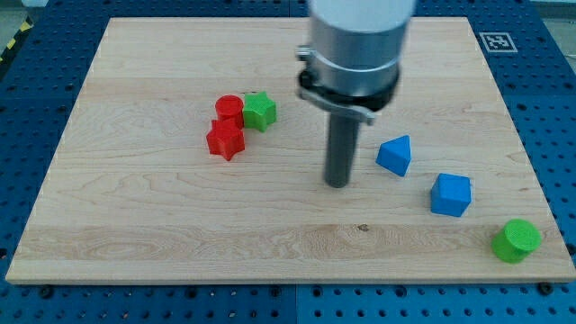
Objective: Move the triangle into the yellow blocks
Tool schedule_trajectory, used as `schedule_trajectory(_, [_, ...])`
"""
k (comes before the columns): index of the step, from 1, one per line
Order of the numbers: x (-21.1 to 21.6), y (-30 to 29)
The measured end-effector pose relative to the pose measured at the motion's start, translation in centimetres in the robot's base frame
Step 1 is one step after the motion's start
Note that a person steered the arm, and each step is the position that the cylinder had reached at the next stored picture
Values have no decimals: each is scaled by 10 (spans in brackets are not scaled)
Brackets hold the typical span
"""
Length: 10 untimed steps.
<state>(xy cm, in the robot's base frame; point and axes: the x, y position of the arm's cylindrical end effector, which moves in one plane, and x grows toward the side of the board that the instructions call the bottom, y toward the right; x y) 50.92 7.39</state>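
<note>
A blue triangle-like block [395, 154] lies right of the board's middle. My tip [337, 184] rests on the board just to its left, a small gap apart. No yellow blocks show in the view. A blue cube-like block [450, 194] lies lower right of the triangle.
A red cylinder [229, 108], a red star-like block [225, 140] and a green star-like block [260, 112] cluster left of centre. A green cylinder [517, 240] sits near the board's lower right corner. The wooden board [135, 225] lies on a blue perforated table. The arm's grey body hides the top middle.
</note>
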Motion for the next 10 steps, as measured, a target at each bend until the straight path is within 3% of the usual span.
schedule_trajectory(2, [-4, 80])
schedule_trajectory(7, [-22, 60])
schedule_trajectory(10, [-126, 56])
